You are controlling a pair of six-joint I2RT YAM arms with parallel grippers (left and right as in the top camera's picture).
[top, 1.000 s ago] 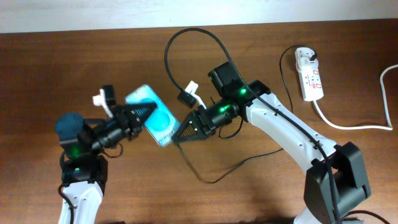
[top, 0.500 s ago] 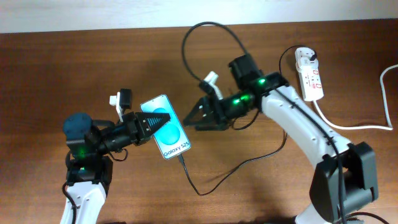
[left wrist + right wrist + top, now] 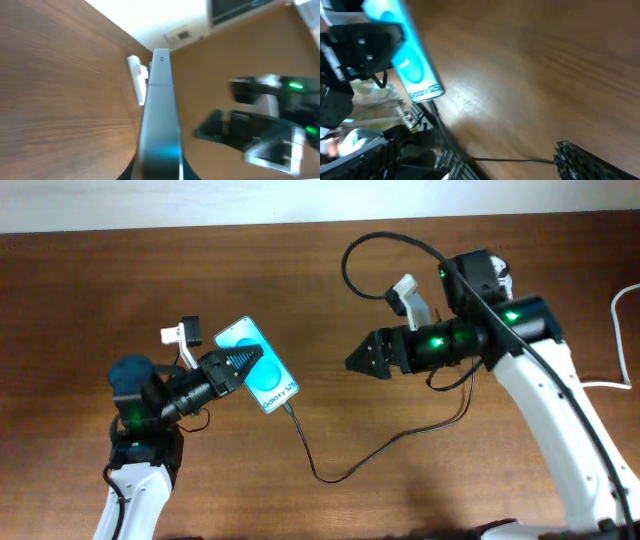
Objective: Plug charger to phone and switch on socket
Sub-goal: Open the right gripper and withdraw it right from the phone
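My left gripper (image 3: 247, 360) is shut on the phone (image 3: 264, 372), holding it tilted above the table with its cyan screen up. In the left wrist view the phone (image 3: 160, 110) shows edge-on between the jaws of the left gripper (image 3: 157, 174). The charger (image 3: 330, 473), a thin black cable, meets the phone's lower end, trails over the table and loops up behind the right arm. My right gripper (image 3: 351, 363) is open and empty, well to the right of the phone. From the right wrist, the phone (image 3: 402, 52) and the charger (image 3: 520, 161) lie beyond the wide right gripper (image 3: 477, 150). The right arm covers most of the socket (image 3: 497, 268).
The socket's thick white cord (image 3: 622, 305) curves along the table's right edge. A white strip with a red mark (image 3: 136, 82) lies far off in the left wrist view. Bare brown tabletop (image 3: 400, 500) lies between the arms. The table's back edge meets a pale wall.
The right gripper has opened and drawn back to the right, away from the phone. The charger stays attached at the phone's lower end. The left gripper kept the phone, shifting it slightly.
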